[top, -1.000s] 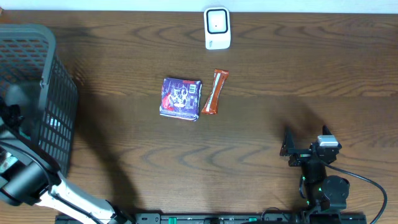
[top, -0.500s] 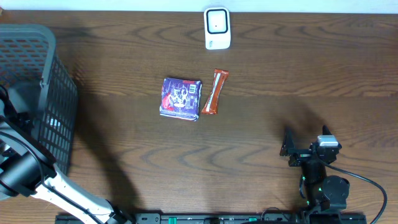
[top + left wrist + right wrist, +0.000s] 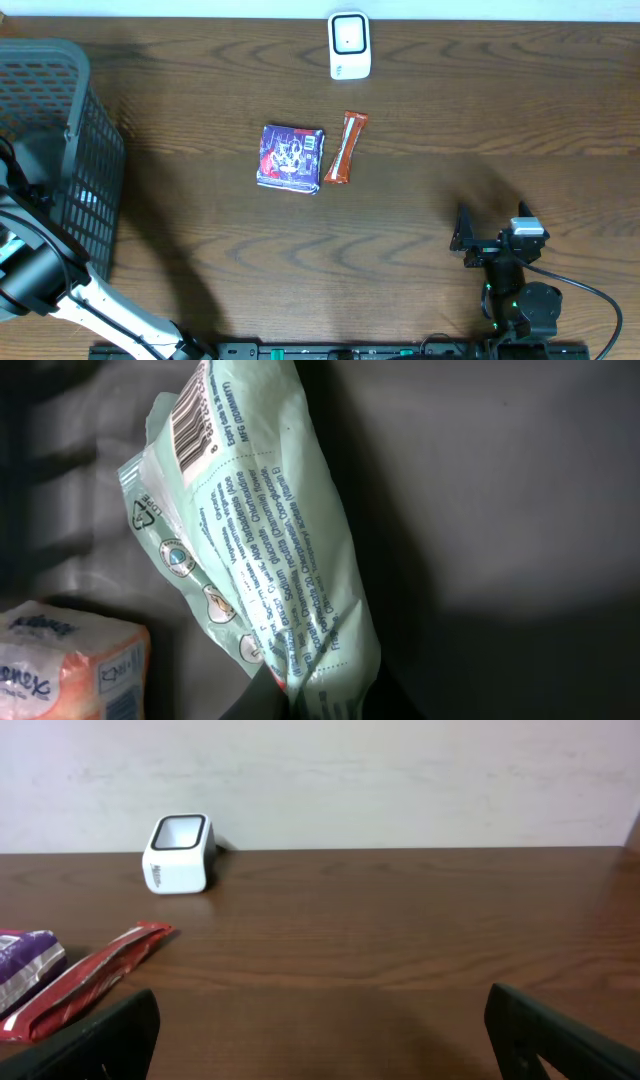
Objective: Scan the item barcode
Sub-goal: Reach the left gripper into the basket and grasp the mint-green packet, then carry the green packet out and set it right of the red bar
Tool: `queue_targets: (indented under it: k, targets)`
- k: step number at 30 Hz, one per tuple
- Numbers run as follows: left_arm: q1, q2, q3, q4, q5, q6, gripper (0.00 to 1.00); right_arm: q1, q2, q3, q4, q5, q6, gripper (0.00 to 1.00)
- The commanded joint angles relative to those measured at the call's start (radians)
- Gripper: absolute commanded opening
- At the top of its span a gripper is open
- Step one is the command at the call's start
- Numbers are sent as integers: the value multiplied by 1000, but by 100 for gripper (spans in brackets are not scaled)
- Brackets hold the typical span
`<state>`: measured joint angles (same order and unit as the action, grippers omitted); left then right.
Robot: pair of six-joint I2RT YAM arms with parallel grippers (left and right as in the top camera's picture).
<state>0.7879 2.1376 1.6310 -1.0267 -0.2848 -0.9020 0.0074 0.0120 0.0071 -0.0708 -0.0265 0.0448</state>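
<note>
**Left claw [image 3: 325, 698] closes on the packet in the basket**

Jaws that stood wide a second ago now pinch the lower end of the pale green packet [image 3: 270, 550]. In the overhead view the left arm [image 3: 40, 285] has shifted a little at the basket's near side. Nothing else has moved.

- Position: the packet is inside the grey mesh basket [image 3: 70, 60] at the left end of the bench [image 3: 450, 130], near a tissue pack [image 3: 70, 665]. Cannot tell whether it has lifted off the basket floor.
- Barcode [image 3: 190, 425]: on the end away from the claw, facing the wrist camera, uncovered.
- Handling (judgement): thin film, light, soft and crinkly, probably slick. Held by one end it will likely droop or fold, which could crease the bars. Gripping the end opposite the code looks right, and the flat sealed edge should slip least.
- Right claw [image 3: 322, 1020]: wide, empty, low over the bench's right side.
- White scanner [image 3: 349, 45]: at the far edge, well apart from the basket.
- Mid-bench: purple packet [image 3: 291, 157] and red bar [image 3: 343, 148], just beside each other.
</note>
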Motion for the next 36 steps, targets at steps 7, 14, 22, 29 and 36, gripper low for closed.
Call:
queue_targets:
  k: [7, 14, 22, 29, 36]
  targets:
    - [-7, -229, -2, -2, 304, 113, 7, -7, -5, -2, -3, -2, 10, 99]
    - [-33, -520, -2, 91, 506, 113, 7, -7, -5, -2, -3, -2, 10, 99]
    - [-221, -731, -2, 272, 864, 219, 7, -7, -5, -2, -3, -2, 10, 99]
    - [-627, -737, -2, 282, 829, 478, 7, -7, -5, -2, -3, -2, 10, 99]
    - [-1059, -679, -2, 254, 435, 658, 7, -7, -5, -2, -3, -2, 10, 99]
